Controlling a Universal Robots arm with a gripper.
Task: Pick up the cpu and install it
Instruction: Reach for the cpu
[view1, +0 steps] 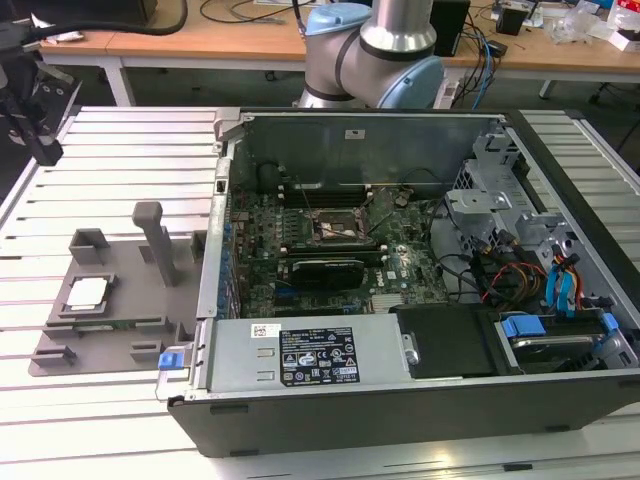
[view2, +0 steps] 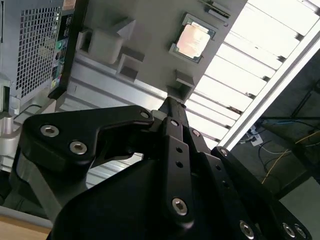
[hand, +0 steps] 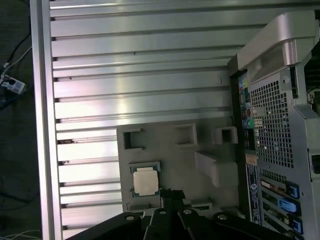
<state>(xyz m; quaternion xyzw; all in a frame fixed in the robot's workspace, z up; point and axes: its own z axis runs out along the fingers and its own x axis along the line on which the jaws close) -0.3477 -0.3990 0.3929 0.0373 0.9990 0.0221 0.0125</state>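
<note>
- cpu (view1: 87, 292) seated flat in grey fixture plate (view1: 130, 300), beside the case (view1: 400, 400).
- pincer (view2: 170, 102) closed, empty, above the plate.
- Judged light, rigid, slick-topped, delicate underneath: take it by opposite edges.

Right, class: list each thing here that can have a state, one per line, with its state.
cpu: lying flat in the fixture plate's recess, not gripped.
fixture plate: holding the cpu.
computer case: side panel off, inside exposed.
claw: above the fixture plate, clear of the cpu.
</note>
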